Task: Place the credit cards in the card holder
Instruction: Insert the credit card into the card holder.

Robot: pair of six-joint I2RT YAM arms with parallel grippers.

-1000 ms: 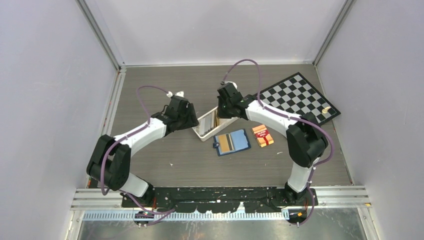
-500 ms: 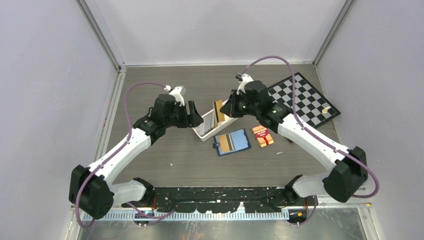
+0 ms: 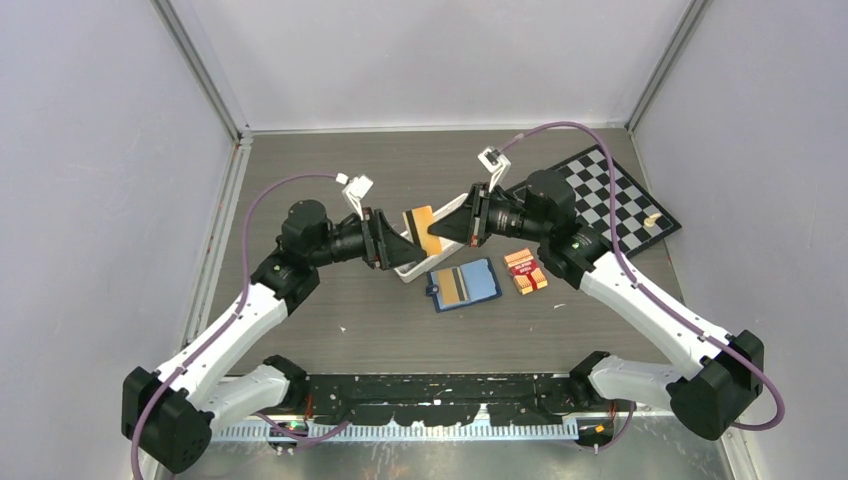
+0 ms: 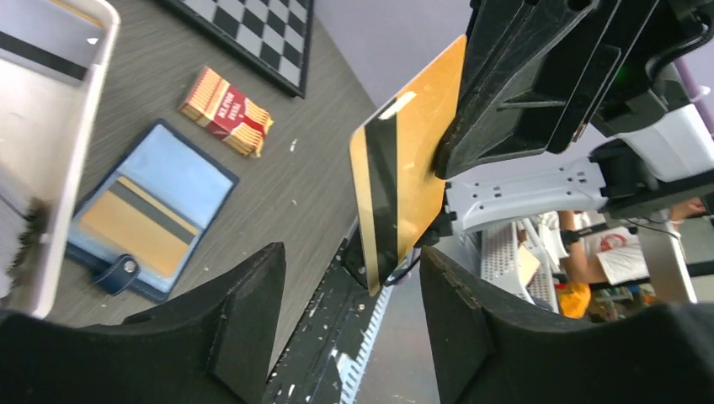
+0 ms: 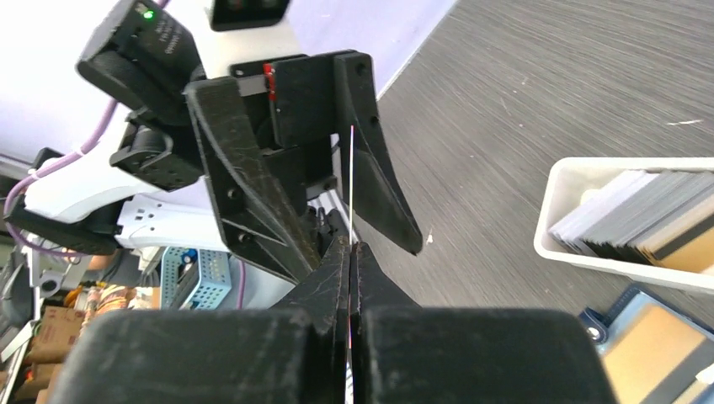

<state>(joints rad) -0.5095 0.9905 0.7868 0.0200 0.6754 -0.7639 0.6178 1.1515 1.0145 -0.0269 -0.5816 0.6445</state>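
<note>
My right gripper is shut on a gold credit card with a black stripe and holds it in the air above the white tray. The left wrist view shows the card's face; the right wrist view shows it edge-on above the right gripper. My left gripper is open and faces the card. The card's free end reaches between its fingers without touching. The navy card holder lies open on the table with a gold card in its light blue inside.
The white tray holds several grey, black and tan cards standing on edge. A red-orange banded pack lies right of the holder. A chessboard lies at the back right.
Both grippers rose from the tray and turned to face each other. The right gripper lifted the gold card out of the tray and brought it between the left gripper's open fingers.
</note>
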